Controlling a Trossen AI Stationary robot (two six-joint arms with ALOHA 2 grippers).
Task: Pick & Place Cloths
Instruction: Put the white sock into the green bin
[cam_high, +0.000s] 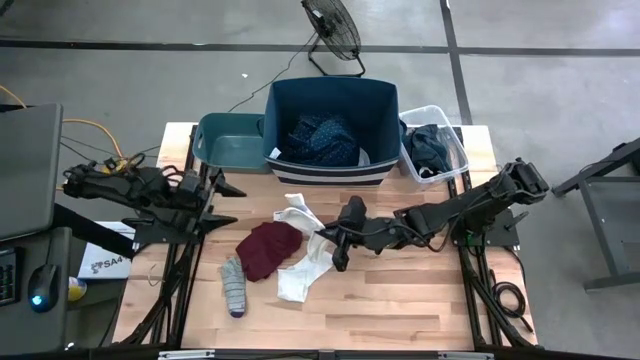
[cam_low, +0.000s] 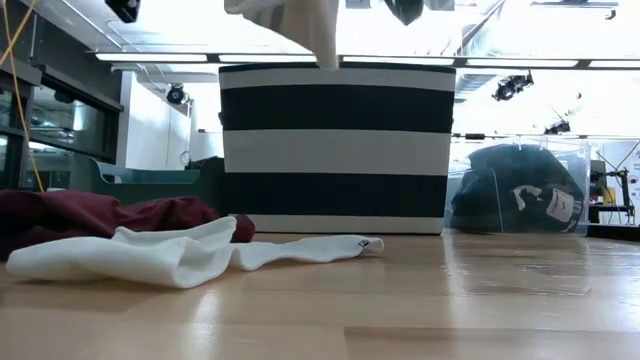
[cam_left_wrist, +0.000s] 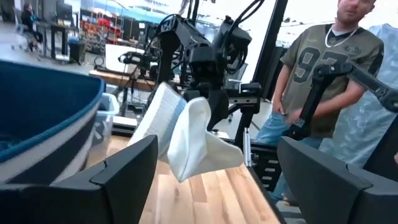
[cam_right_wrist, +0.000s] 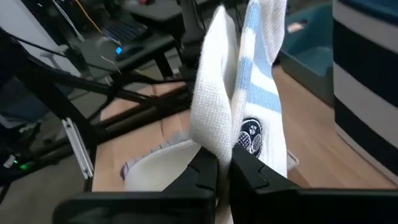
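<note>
While right gripper (cam_right_wrist: 224, 163) fingers clamp together on white sock with blue stripes (cam_right_wrist: 249, 93), sock hangs lifted above table (cam_high: 400, 300), just in front of striped navy bin (cam_high: 331, 130). Left gripper (cam_high: 228, 200) fingers spread apart, empty, near teal bin (cam_high: 228, 140). Maroon cloth (cam_high: 268, 247), white socks (cam_high: 300, 270), grey sock (cam_high: 233, 283) lie in front of navy bin. Navy dotted cloth (cam_high: 322, 138) inside it.

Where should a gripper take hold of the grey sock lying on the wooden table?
Probably at mid-length, from straight above. The grey knitted sock lies flat and long near the table's front left, its upper end close to the crumpled maroon garment, so a pinch across its narrow width away from that end looks cleanest. The open left gripper is nearer.
</note>
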